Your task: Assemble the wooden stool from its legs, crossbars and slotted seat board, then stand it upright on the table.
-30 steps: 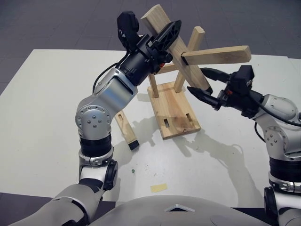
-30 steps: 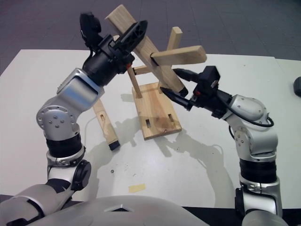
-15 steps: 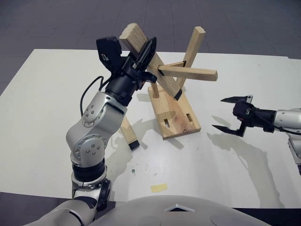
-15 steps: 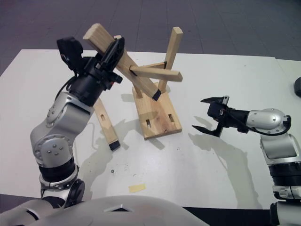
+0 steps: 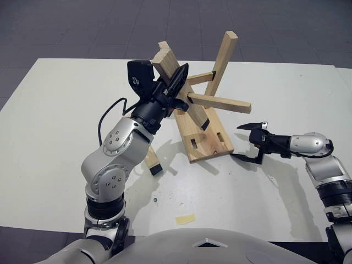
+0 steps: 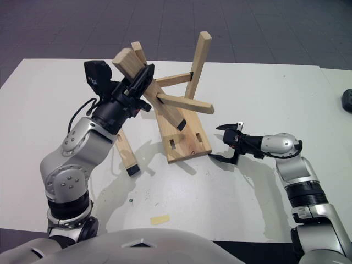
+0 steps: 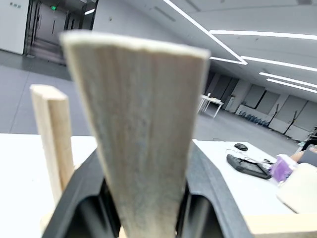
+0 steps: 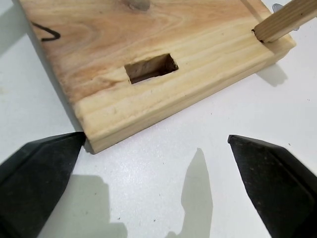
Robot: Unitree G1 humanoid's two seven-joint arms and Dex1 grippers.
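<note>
Gripping one leg [image 5: 197, 110] is left tool [image 5: 177, 82]; right tool [image 5: 237, 143] gapes beside one seat board [image 5: 212, 148].

Left arm [image 5: 129, 137]: silver shells, black joint bands, screw ring on elbow cap [image 5: 108, 179], black cable [image 5: 103, 116] above cap. Right gripper [image 5: 237, 143] black, 2 pointed fingers [image 8: 39, 168].

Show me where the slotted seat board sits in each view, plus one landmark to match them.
Left eye view: seat board lies flat on the table at centre, under the legs.
Right eye view: again near centre.
Left wrist view: cannot tell; the held leg blocks the foreground.
Right wrist view: its corner, just beyond the open right gripper.
Landmark: the empty slot nearest that gripper.
</note>
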